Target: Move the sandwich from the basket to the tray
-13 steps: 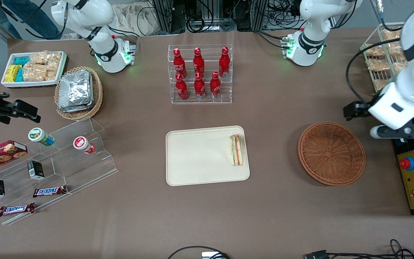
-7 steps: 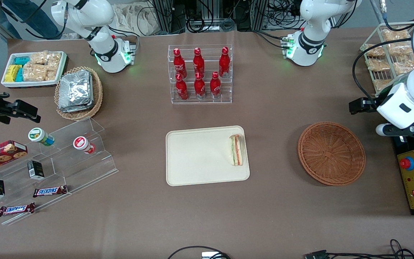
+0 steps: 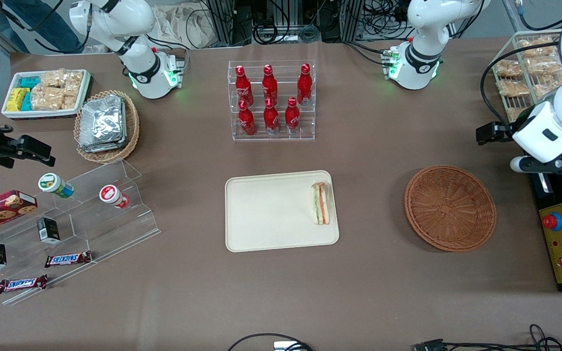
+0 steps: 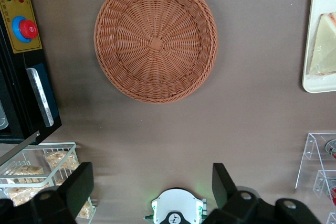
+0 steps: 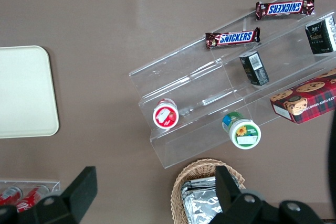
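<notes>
Now gripper [image 4: 152, 190] fingers [image 4: 79, 184] spread wide, holding nothing, above table, sandwich [image 3: 321, 203] upright on tray [image 3: 266, 214], basket [image 3: 450, 207] w/o contents.

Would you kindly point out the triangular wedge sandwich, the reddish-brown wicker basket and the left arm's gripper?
Triangular wedge sandwich [image 3: 321, 203], front view, on its layered filling edge.
Reddish-brown round wicker basket [image 4: 156, 42], left wrist view, on its woven centre.
Left arm's gripper [image 4: 152, 184], left wrist view, midway between its open fingertips, above the table beside the basket.
</notes>
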Motion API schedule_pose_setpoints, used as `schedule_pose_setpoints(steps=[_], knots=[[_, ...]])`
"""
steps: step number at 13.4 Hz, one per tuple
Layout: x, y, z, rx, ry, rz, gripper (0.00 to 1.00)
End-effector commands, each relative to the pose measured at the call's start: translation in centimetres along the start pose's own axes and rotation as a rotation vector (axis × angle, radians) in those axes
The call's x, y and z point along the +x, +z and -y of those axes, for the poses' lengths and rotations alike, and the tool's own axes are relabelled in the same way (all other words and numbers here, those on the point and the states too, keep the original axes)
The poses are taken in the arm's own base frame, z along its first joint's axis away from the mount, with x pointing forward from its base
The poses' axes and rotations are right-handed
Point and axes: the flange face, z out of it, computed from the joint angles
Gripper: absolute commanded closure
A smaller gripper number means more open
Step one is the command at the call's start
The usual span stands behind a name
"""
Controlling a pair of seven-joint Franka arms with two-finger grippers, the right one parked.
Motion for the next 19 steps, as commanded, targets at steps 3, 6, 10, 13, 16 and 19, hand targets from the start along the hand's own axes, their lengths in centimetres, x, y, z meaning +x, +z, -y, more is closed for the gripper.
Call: schedule_pose_setpoints(steps=[3, 6, 10, 13, 16, 19], knots=[[-2.5, 0.3, -0.5, 0.021, 0.009, -0.048, 0.0], [-2.7, 0.5, -0.4, -0.02, 0.002, -0.088, 0.0], [-2.4, 0.2, -0.4, -0.021, 0.004, -0.104, 0.0], [-2.0, 0.5, -0.4, -0.023, 0.004, -0.103, 0.0], [-1.9, 0.5, -0.3, -0.024, 0.001, -0.104, 0.0], [-2.0, 0.5, -0.3, -0.024, 0.001, -0.102, 0.0]])
